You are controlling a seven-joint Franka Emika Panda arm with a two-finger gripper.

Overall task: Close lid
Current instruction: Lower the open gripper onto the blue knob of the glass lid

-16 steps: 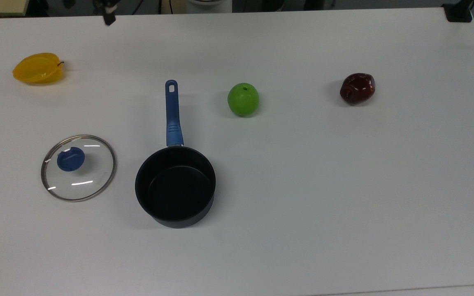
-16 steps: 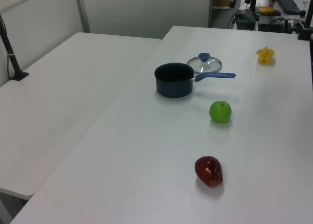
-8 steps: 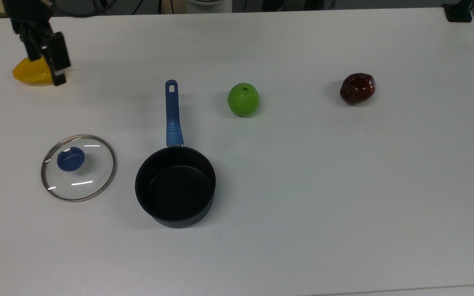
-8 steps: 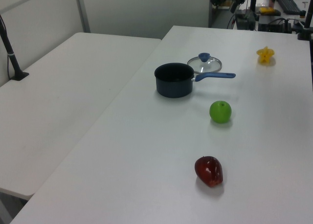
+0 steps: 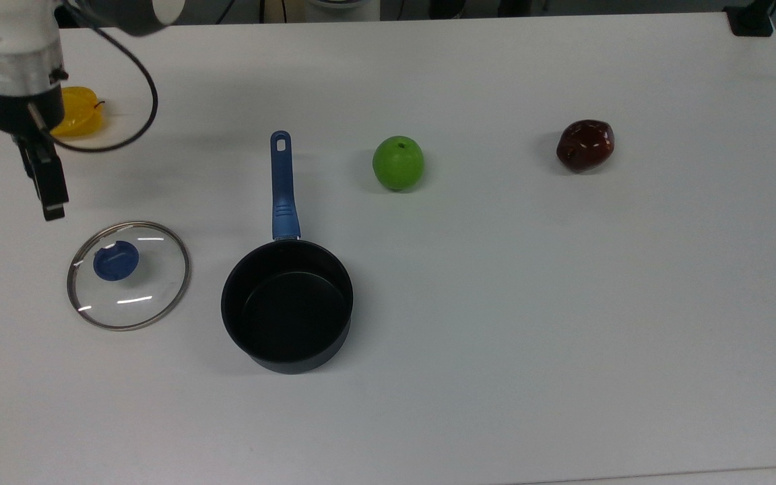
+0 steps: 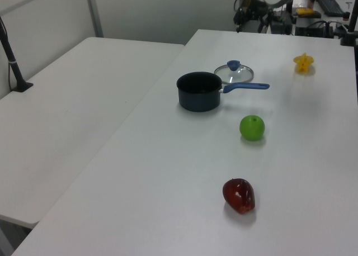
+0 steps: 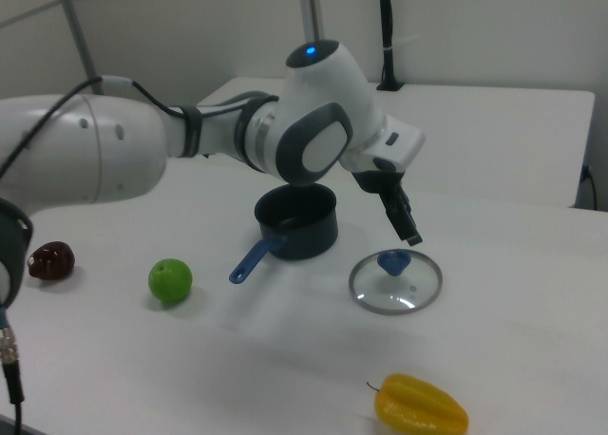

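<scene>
Arm has swung further into the top view's upper left since half a second ago — gripper now hangs above the table, just up-left of the lid. The fingers are spread. Near to far in the right view: yellow starfruit, lid flat on the table with blue knob up, black saucepan beside it — uncovered. Green apple, dark red fruit to the top view's right.

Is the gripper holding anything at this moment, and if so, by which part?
Nothing is held. The gripper hangs above the lid, clear of its blue knob.
</scene>
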